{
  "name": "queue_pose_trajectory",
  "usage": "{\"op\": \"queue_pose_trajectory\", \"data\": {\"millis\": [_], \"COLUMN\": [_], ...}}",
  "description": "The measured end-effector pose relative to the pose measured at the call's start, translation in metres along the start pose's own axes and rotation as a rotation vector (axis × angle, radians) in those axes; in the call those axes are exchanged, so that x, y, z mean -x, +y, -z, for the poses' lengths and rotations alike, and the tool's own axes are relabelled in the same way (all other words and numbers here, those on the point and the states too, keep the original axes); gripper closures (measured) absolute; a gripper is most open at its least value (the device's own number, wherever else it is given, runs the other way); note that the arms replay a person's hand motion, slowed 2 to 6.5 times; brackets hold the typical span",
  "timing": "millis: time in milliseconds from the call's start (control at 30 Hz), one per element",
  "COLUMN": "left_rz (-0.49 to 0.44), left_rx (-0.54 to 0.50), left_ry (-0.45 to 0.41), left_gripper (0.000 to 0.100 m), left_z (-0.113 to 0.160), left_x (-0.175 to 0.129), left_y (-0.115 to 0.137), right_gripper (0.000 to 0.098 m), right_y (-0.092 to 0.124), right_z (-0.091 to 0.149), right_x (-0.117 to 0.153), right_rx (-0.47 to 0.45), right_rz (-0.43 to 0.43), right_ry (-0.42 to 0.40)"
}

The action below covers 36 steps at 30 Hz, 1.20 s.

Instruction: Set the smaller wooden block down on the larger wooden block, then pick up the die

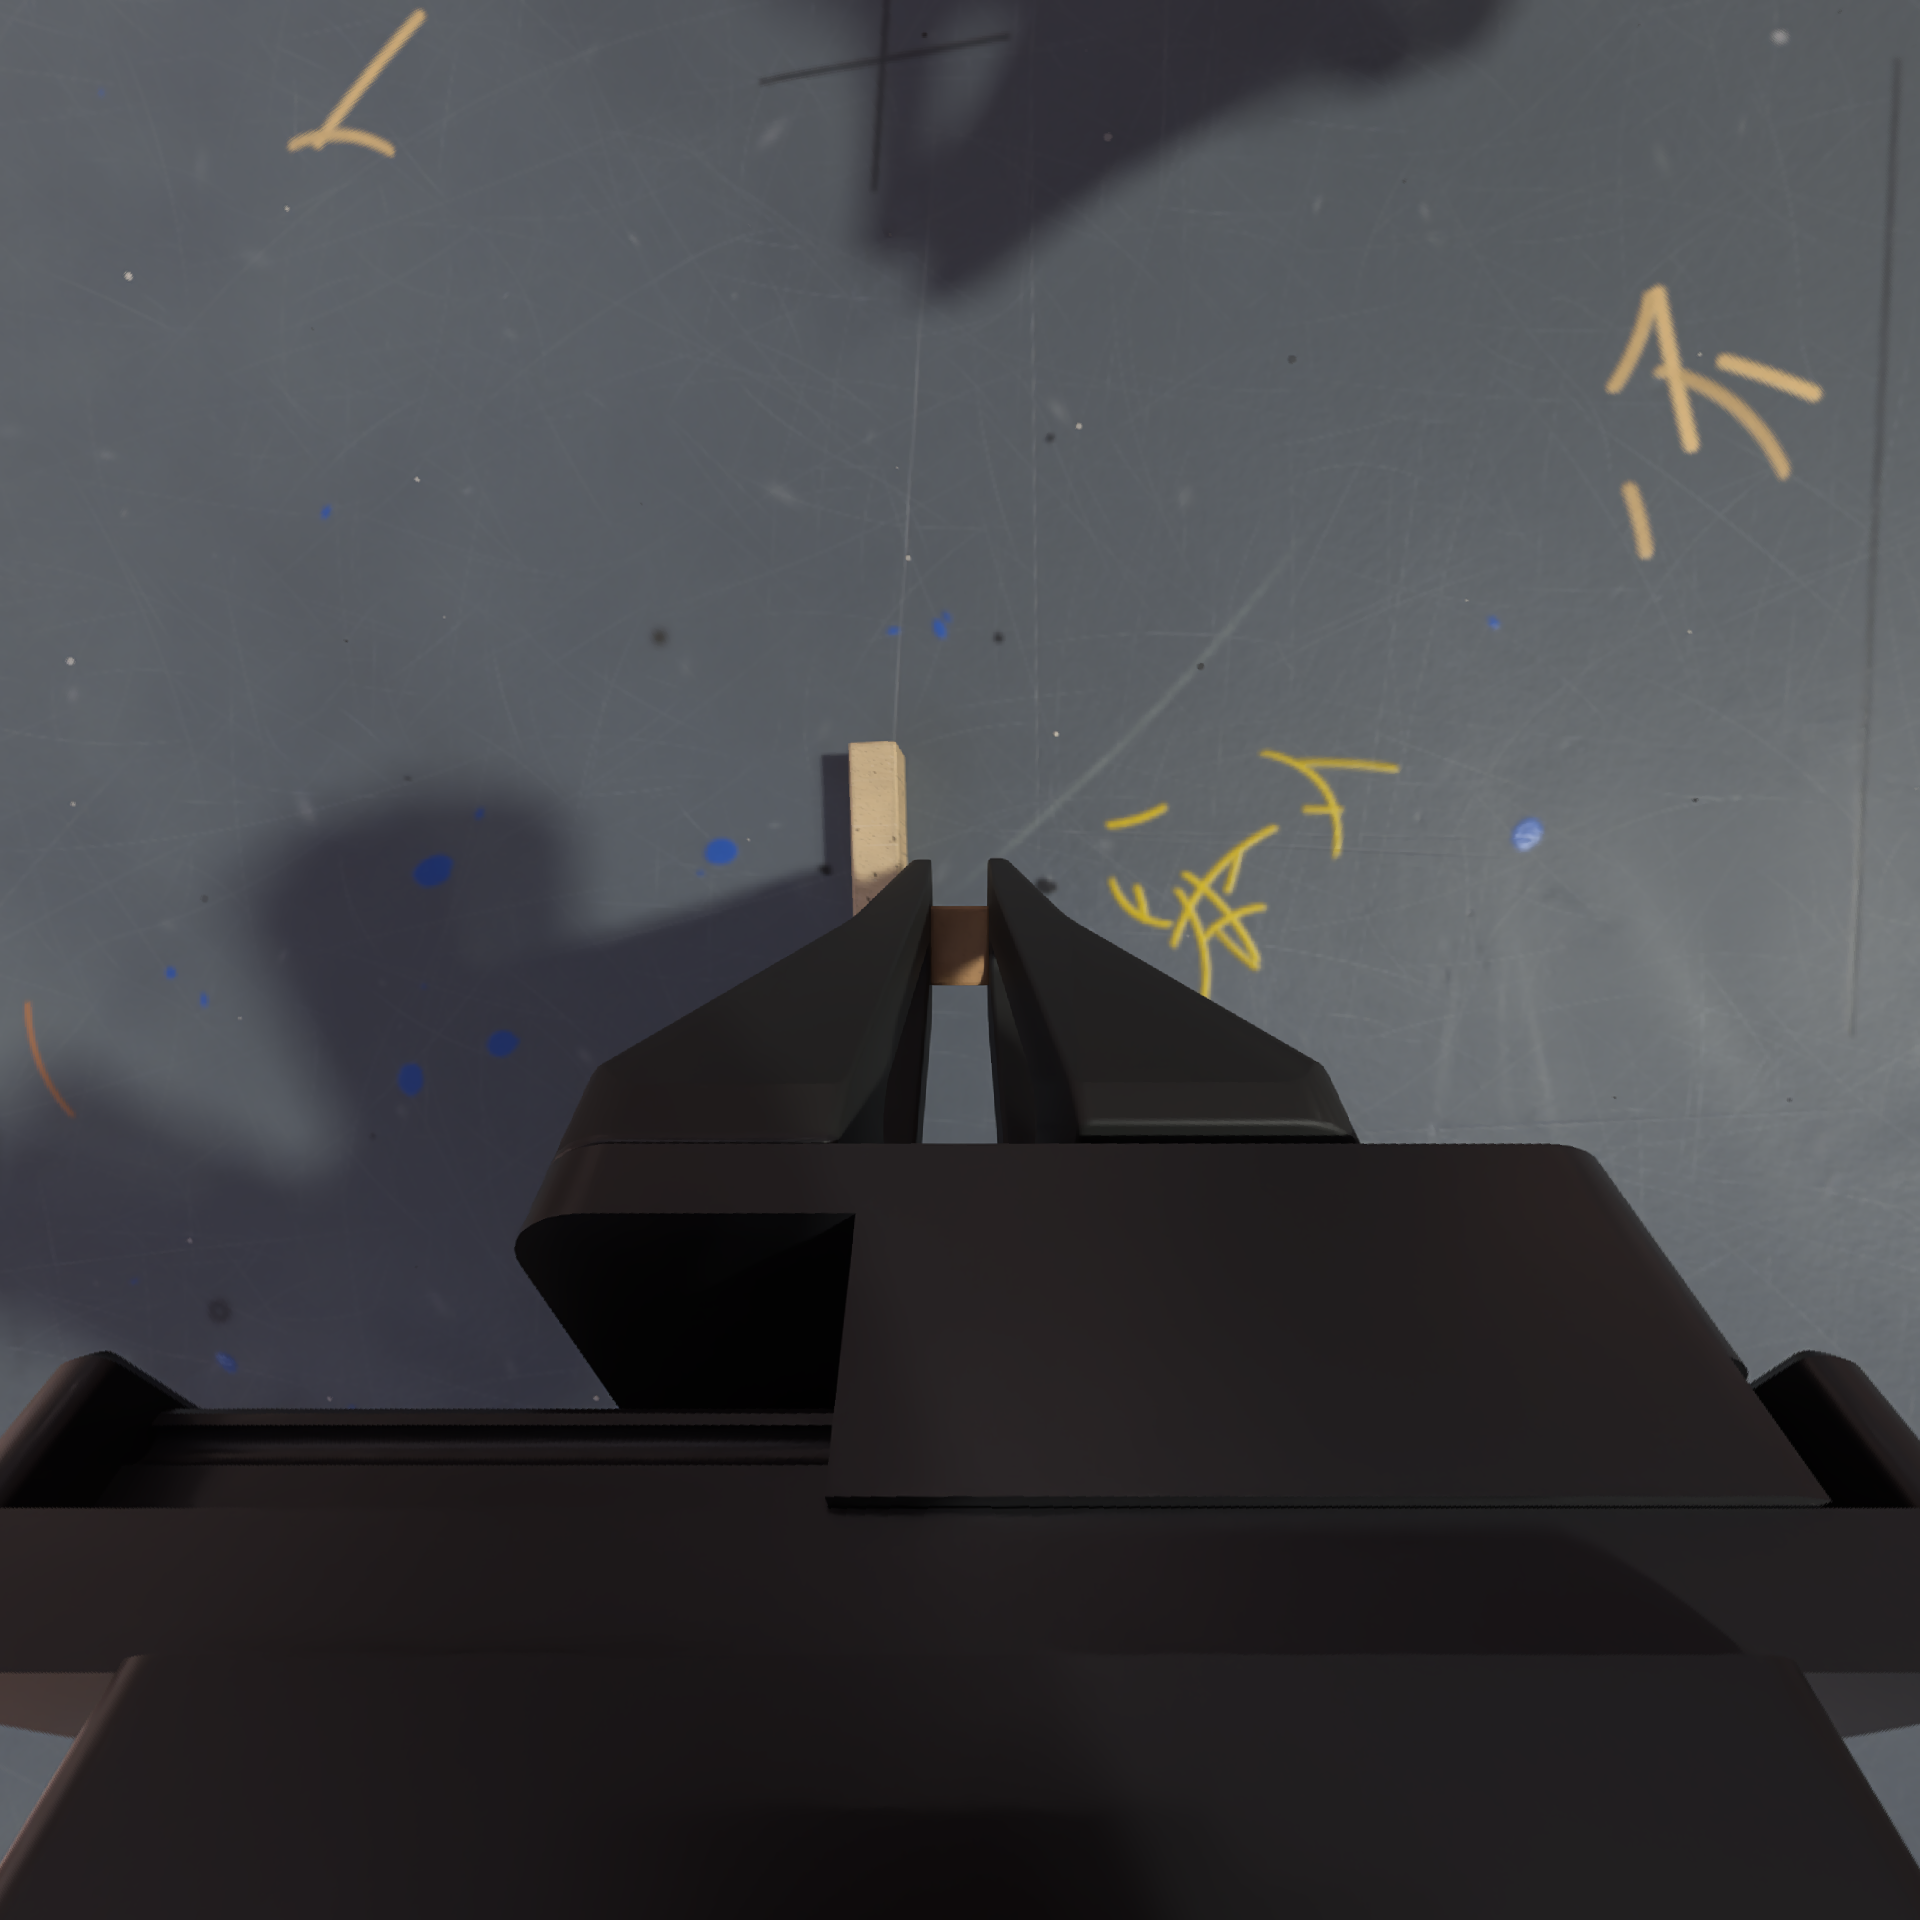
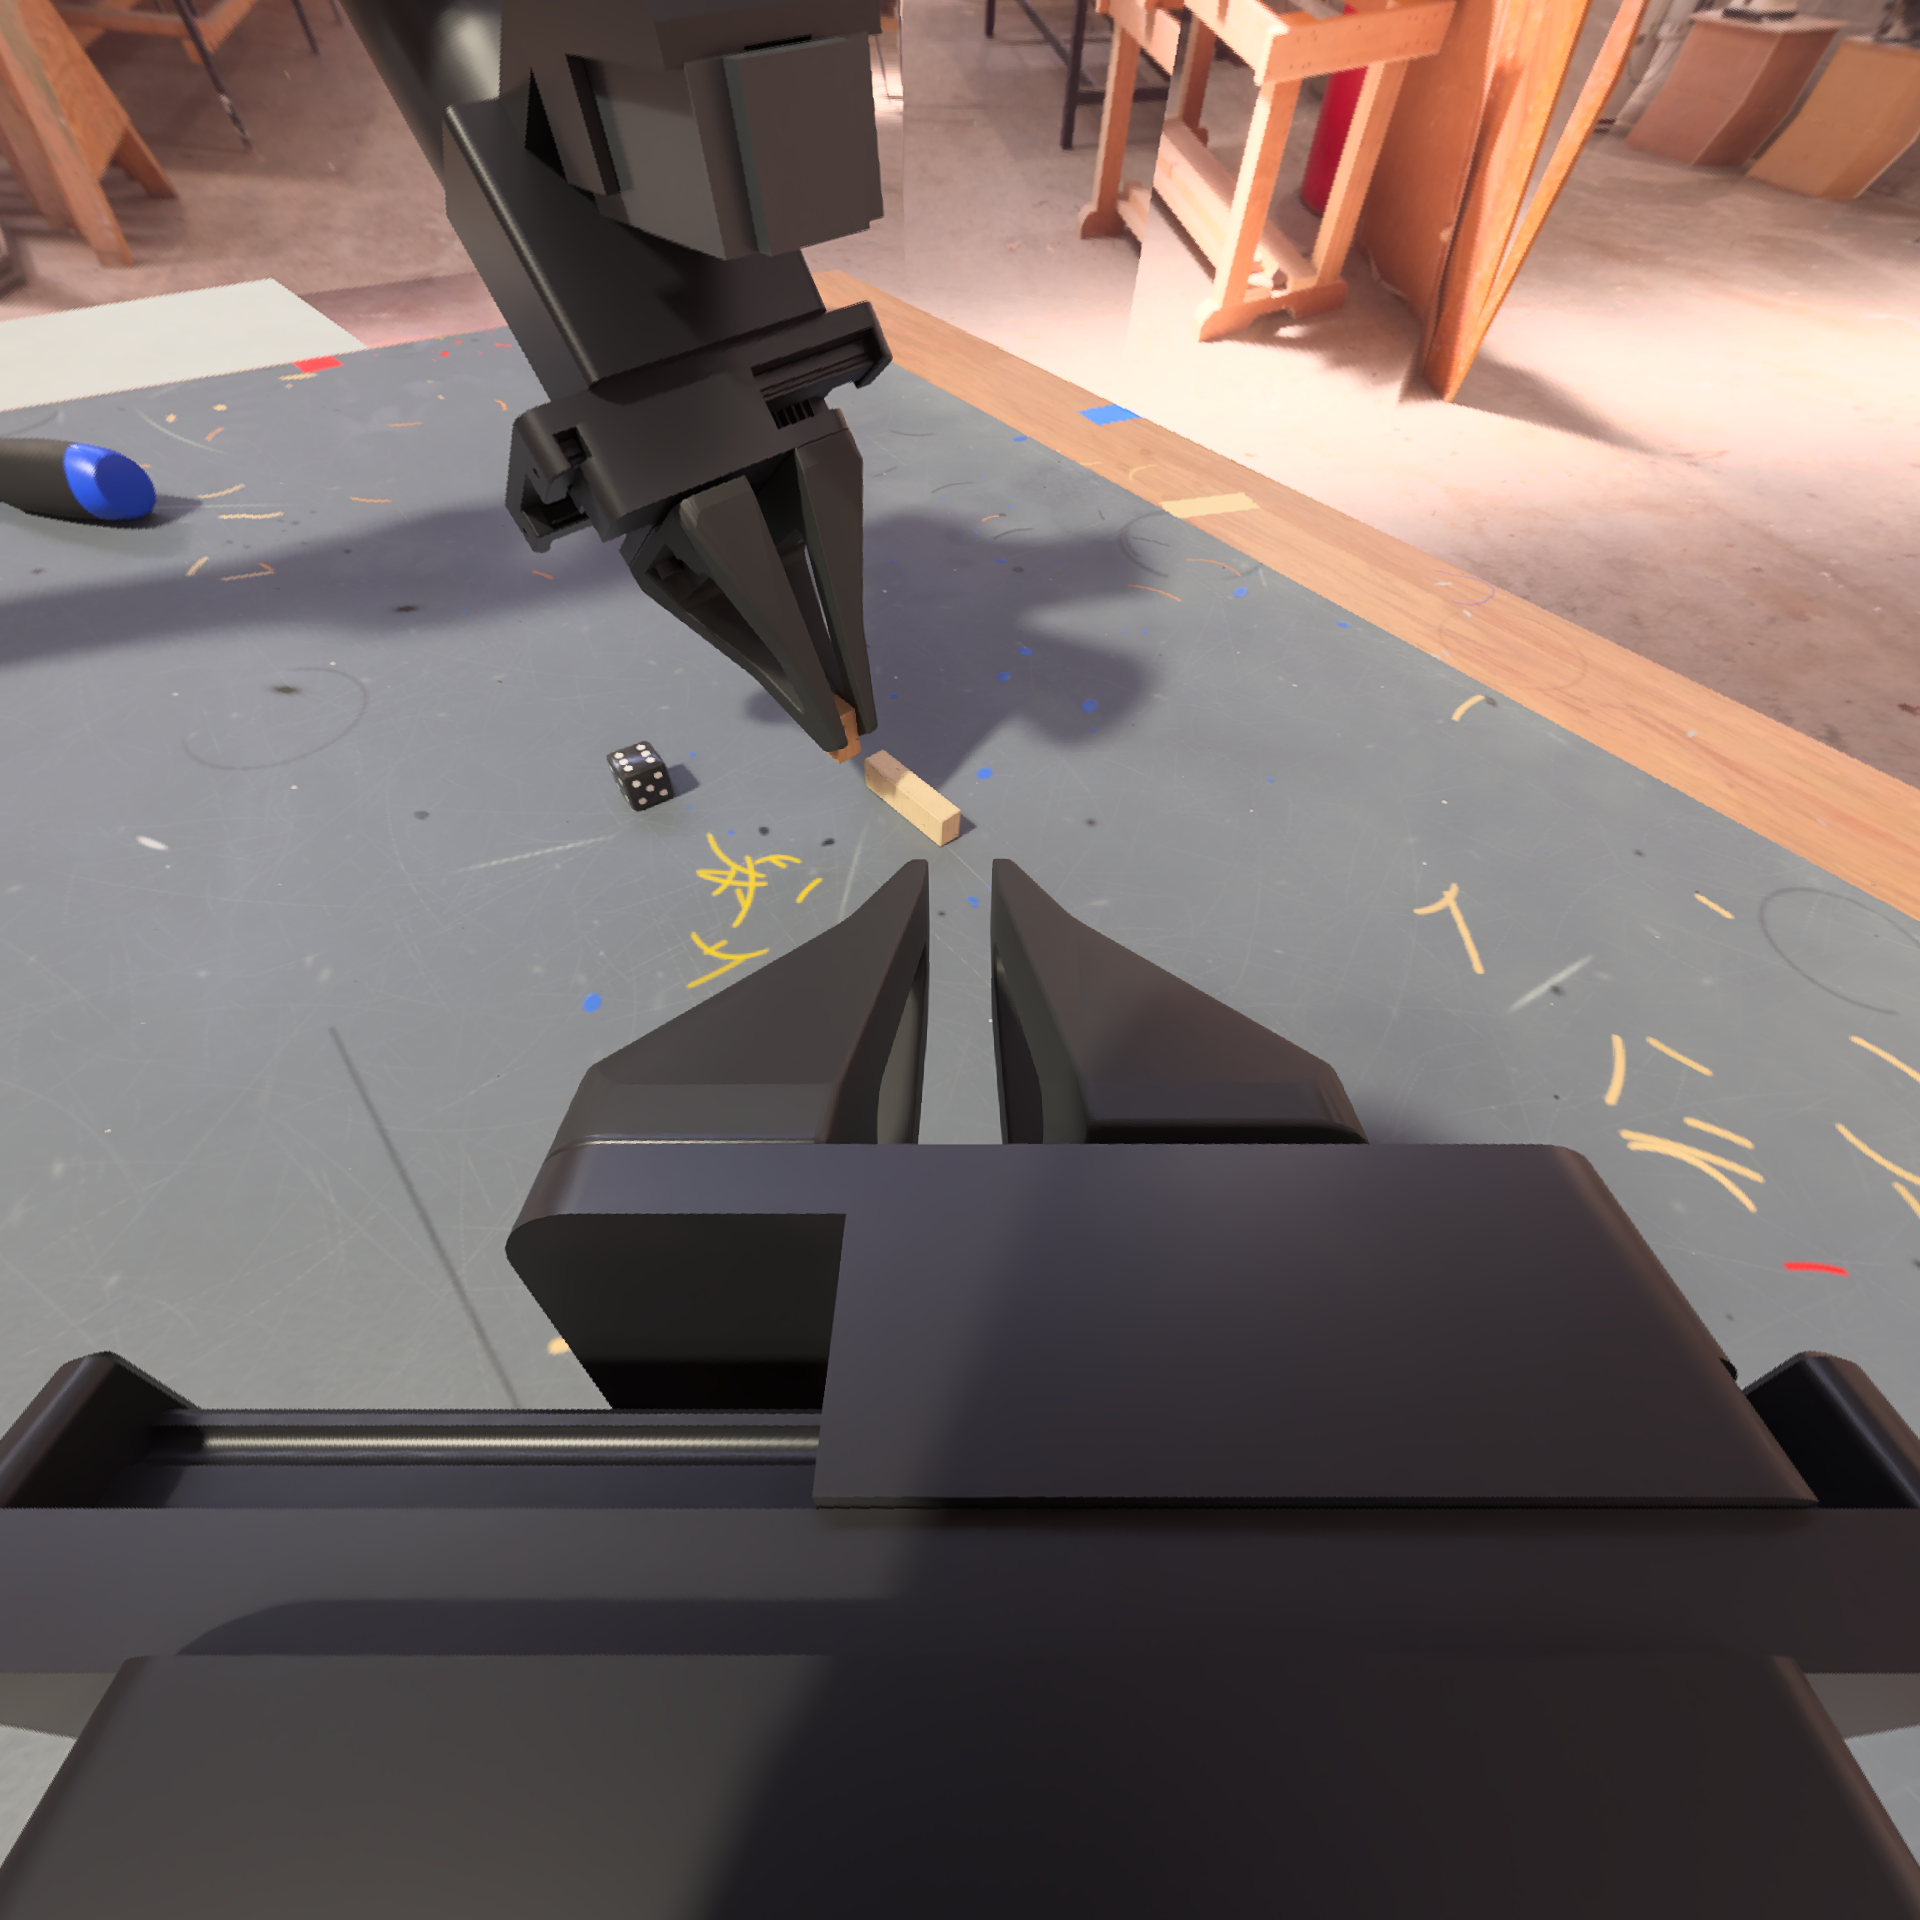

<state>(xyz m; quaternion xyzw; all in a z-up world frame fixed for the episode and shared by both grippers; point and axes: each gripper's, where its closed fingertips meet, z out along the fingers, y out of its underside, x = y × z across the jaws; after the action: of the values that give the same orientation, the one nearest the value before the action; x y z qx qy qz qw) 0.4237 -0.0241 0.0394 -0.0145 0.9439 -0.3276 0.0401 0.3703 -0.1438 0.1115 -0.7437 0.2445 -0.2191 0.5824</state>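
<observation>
My left gripper (image 1: 958, 883) is shut on the smaller wooden block (image 1: 958, 943), a tan piece clamped between its fingertips. It holds the block a little above the grey table, just short of the larger wooden block (image 1: 878, 821), a pale bar lying flat. In the right wrist view the left gripper (image 2: 847, 732) hangs point-down with the small block (image 2: 847, 727) beside the far end of the larger block (image 2: 912, 797). The black die (image 2: 639, 775) with white pips sits on the table left of them. My right gripper (image 2: 960, 883) is empty, its fingers nearly together, hovering short of the larger block.
A black marker with a blue cap (image 2: 99, 483) lies at the far left of the table (image 2: 312, 1039). The table's wooden edge strip (image 2: 1455, 603) runs along the right. Wooden trestles (image 2: 1299, 156) stand on the floor beyond. Chalk scribbles mark the tabletop.
</observation>
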Motion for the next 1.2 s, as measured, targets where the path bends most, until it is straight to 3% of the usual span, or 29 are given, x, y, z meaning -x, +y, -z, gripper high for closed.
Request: {"op": "queue_pose_trajectory", "data": {"millis": [333,967,1200], "left_rz": [-0.011,0.022,0.042], "left_rx": [0.013,-0.009,-0.038], "left_ry": [-0.008,-0.003,-0.017], "left_gripper": [0.091,0.091,0.081], "left_z": [-0.014,-0.022,-0.018], "left_x": [0.016,0.017,0.019], "left_y": [-0.009,-0.006,-0.008], "right_gripper": [0.0881,0.0882,0.0882], "right_y": [0.004,0.019,0.023], "right_z": [-0.002,-0.012,-0.013], "right_x": [-0.002,0.005,0.006], "right_rx": [0.019,0.081,0.097], "right_rz": [0.025,0.071,0.079], "right_ry": [0.024,0.016,0.021]}}
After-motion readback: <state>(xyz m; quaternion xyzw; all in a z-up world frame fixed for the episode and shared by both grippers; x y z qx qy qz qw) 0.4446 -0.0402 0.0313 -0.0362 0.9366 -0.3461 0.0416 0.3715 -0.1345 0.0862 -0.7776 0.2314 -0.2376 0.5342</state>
